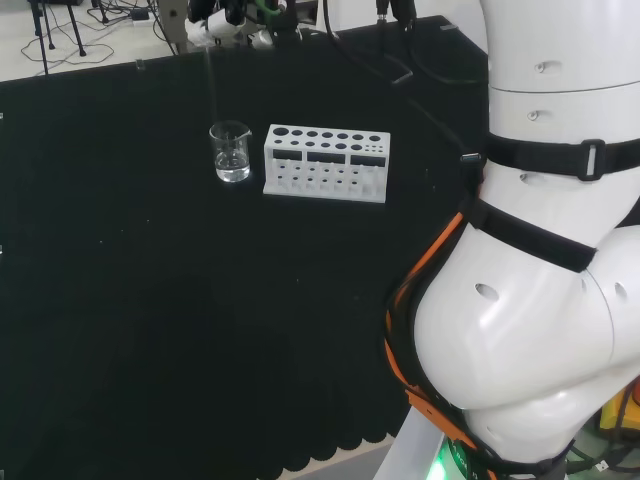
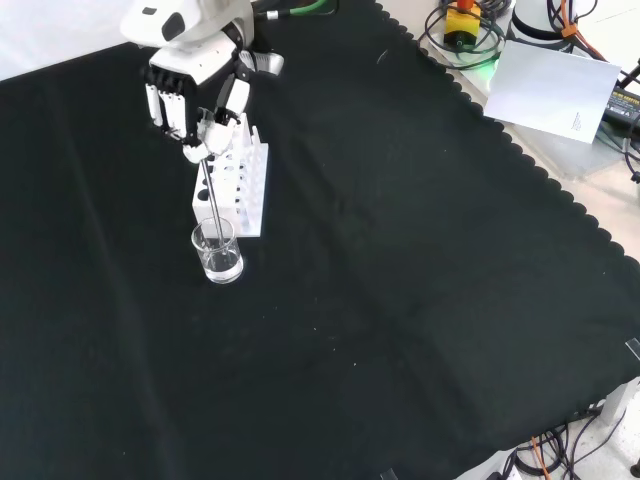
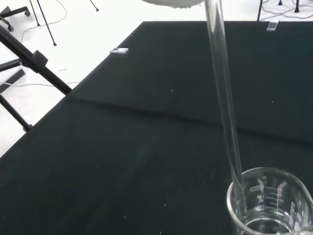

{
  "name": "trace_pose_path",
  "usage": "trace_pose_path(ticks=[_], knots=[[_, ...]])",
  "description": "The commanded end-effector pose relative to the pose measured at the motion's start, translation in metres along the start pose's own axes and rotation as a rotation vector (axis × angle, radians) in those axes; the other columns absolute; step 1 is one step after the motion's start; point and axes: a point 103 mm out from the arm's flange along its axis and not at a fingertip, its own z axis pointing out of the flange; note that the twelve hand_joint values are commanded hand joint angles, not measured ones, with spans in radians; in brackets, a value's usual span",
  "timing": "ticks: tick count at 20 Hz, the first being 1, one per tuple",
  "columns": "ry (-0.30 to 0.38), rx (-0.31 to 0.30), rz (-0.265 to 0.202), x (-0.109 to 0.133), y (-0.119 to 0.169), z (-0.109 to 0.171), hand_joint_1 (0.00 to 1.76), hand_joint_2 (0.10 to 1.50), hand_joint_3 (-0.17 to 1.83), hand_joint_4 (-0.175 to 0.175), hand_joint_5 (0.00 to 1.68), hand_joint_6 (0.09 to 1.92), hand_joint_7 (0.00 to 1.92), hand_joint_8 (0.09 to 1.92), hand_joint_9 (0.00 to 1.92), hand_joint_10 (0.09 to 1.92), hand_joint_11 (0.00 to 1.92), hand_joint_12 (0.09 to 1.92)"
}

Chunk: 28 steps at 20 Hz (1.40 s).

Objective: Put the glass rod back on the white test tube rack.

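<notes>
Standing: one beaker (image 2: 218, 254), one rack (image 2: 238, 180); hand (image 2: 195, 95) pinching one rod (image 2: 209, 195).

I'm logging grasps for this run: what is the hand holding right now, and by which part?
The black and white hand pinches the thin clear glass rod at its upper end; the rod's lower end dips into the small clear glass beaker.

Looks like a robotics lab: black-cloth counter (image 1: 150, 300), tripod legs (image 1: 60, 35) and cables (image 2: 560, 455) on the floor past its edges.
</notes>
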Motion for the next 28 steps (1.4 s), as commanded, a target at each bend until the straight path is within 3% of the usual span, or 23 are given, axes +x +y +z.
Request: trace_pose_path(ticks=[1, 14, 28], knots=[[-0.011, -0.033, 0.020, 0.000, -0.005, -0.021, 1.30, 1.12, -0.17, -0.175, 1.23, 0.29, 1.15, 1.06, 1.76, 0.66, 1.21, 0.75], [-0.026, -0.107, 0.107, -0.030, -0.039, -0.065, 1.30, 1.12, -0.17, -0.175, 1.23, 0.29, 1.15, 1.06, 1.76, 0.66, 1.21, 0.75], [-0.031, -0.116, 0.235, -0.085, -0.085, -0.071, 1.30, 1.12, -0.17, -0.175, 1.23, 0.29, 1.15, 1.06, 1.76, 0.66, 1.21, 0.75]])
